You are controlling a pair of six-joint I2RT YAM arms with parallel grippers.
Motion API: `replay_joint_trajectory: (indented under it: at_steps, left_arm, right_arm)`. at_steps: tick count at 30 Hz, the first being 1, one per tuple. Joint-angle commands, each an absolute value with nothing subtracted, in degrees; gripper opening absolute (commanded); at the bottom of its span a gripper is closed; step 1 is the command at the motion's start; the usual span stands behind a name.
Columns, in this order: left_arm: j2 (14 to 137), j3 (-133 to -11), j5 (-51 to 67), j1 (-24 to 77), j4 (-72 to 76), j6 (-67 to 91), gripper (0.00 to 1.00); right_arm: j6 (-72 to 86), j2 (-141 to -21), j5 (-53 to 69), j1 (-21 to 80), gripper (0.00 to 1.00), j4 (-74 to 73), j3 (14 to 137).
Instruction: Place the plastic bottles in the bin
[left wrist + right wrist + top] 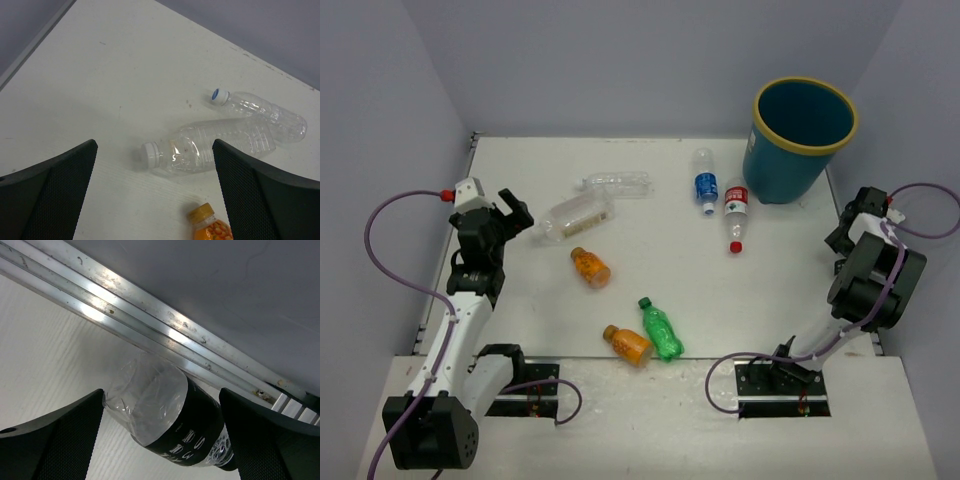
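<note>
The teal bin (790,175) with a yellow rim stands at the far right. Two clear plain bottles (615,183) (575,215) lie at the left, a blue-labelled bottle (706,185) and a red-capped bottle (736,212) near the bin. Two orange bottles (590,267) (628,344) and a green bottle (661,330) lie nearer. My left gripper (520,222) (154,145) hangs open above the nearer clear bottle (215,147), with an orange bottle (212,227) below. My right gripper (848,218) (162,392) is open around a clear black-labelled bottle (200,430); that bottle is hidden in the top view.
An aluminium rail (150,305) runs along the table's right edge, just behind the black-labelled bottle, with the grey wall (225,280) beyond it. Grey walls enclose the table on the left, back and right. Cables loop from both arms.
</note>
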State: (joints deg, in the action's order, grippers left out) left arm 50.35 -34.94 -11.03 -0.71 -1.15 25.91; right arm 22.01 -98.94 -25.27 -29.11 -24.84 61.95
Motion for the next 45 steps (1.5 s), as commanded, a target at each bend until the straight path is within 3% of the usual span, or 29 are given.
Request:
replay_joint_trajectory:
  at_steps: [1,4,6,12,16,19,22,27,31,34,40,43,45]
  left_arm:
    - [50.01,-35.8,-13.48,-0.62,0.94,24.79,1.0]
    - [50.07,-35.77,-14.15,-0.62,0.79,24.84,1.0]
    - [50.1,-35.77,-14.02,-0.62,0.79,24.87,1.0]
    - [49.84,-35.68,-13.43,-0.62,0.62,25.31,1.0]
    - [50.09,-35.15,-12.46,-0.62,1.17,25.79,1.0]
    - [51.16,-34.87,-12.1,-0.62,1.83,26.32,1.0]
    - [52.51,-36.21,-11.15,-0.62,0.36,26.63,1.0]
    - [51.95,-36.12,-8.09,-0.62,1.58,27.59,1.0]
    - [52.09,-37.08,-6.42,-0.62,0.51,29.35,1.0]
    - [52.12,-37.59,-6.0,-0.62,0.09,30.28,1.0]
    - [51.42,-37.09,-5.26,-0.62,-2.04,31.21,1.0]
    - [51.33,-36.53,-3.69,-0.62,-1.2,31.27,1.0]
    - [51.42,-36.27,-3.34,-0.62,-1.05,31.49,1.0]
  right_arm:
    - [19.8,-102.03,-22.64,-30.68,0.77,-28.04,65.37]
    - [19.74,-102.49,-18.25,-30.85,0.51,-28.3,65.63]
    - [20.06,-100.12,-16.29,-30.78,0.39,-27.47,64.56]
    - [20.93,-88.89,-11.64,-30.74,0.19,-25.24,60.57]
    - [19.95,-78.8,1.06,-26.46,0.17,-19.65,55.49]
    - [16.59,-68.52,4.49,-14.8,0.17,-14.42,52.86]
    - [17.1,-61.61,6.75,-6.06,0.16,-13.1,55.27]
    - [16.18,-55.01,13.71,-0.44,0.15,-1.13,61.76]
    - [17.38,-62.76,0.87,-0.51,0.16,3.72,74.75]
    - [20.67,-74.53,-15.6,-0.44,0.17,-2.17,90.35]
    - [20.74,-89.99,-35.94,1.5,0.23,-0.48,102.34]
    - [21.76,-91.39,-41.95,2.67,0.03,5.2,102.88]
    - [20.29,-91.21,-46.0,3.8,0.0,11.32,100.25]
